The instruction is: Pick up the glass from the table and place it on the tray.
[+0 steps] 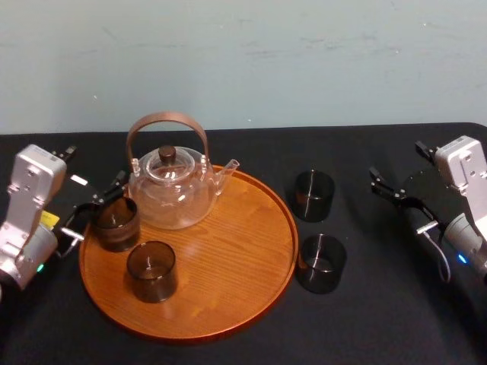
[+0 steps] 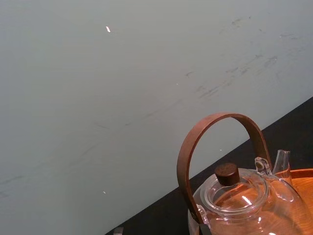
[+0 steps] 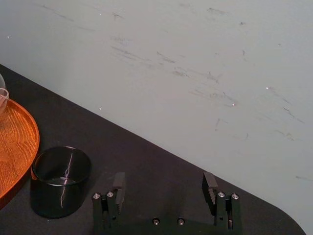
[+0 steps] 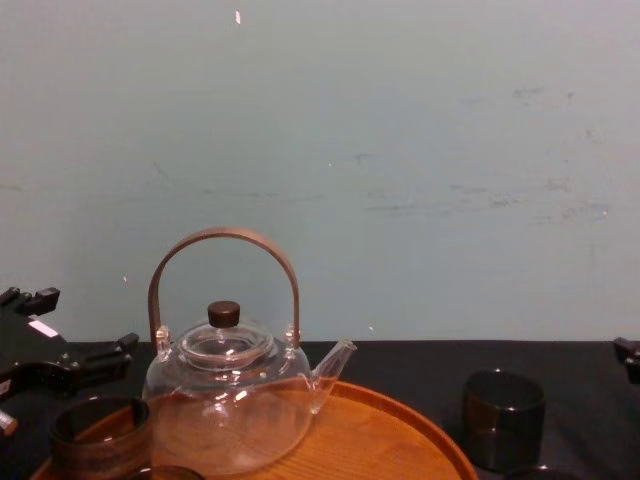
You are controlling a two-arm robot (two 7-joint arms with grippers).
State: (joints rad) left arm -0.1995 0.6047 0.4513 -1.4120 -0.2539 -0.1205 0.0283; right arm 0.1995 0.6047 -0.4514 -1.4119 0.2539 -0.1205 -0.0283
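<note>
A large round orange-brown wooden tray [image 1: 228, 251] with a low rim lay flat on the table of plain black cloth [image 1: 380, 319]. Four short, dark smoky glasses stood upright. The left glass [image 1: 116, 223] and the front glass [image 1: 151, 271] were on the tray. The far glass [image 1: 314, 195] and the near glass [image 1: 321, 263] were on the cloth just beside its right rim.

One wooden tray [image 1: 228, 251]. One glass teapot [image 1: 175, 190] (a single lid, a single arched handle) stands on the tray. Four dark glasses [image 1: 151, 271]: two on the tray, two just off the tray's right rim.
</note>
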